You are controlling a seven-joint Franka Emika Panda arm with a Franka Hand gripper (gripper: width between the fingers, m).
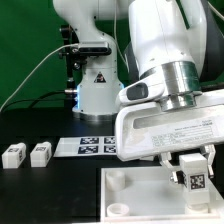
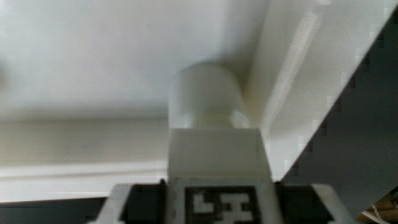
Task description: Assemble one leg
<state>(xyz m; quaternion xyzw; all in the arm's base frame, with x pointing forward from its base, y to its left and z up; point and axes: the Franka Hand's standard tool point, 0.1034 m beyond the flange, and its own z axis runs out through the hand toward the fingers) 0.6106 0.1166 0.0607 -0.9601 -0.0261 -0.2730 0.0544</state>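
The claw [image 1: 192, 170] is clamped on the leg [image 1: 193, 181], its fingers pressed against two sides of the small white block. The block's black-and-white tag faces the exterior camera. In the wrist view the leg [image 2: 214, 120] runs straight out from between the grey fingers [image 2: 135, 206], with the tag at the held end and a rounded end toward a white surface.

The leg hangs upright over the large white board [image 1: 140, 190], by the board's near corner toward the exterior view's right. I cannot tell whether its lower end touches the board. A round socket [image 1: 118, 208] shows in the board's corner at the exterior view's left, well apart from the leg.

Farther off on the dark worktop [image 1: 40, 185], the marker board [image 1: 95, 147] lies flat. At the exterior view's left, a spare white block [image 1: 13, 154] and a second spare block [image 1: 40, 152] sit side by side.
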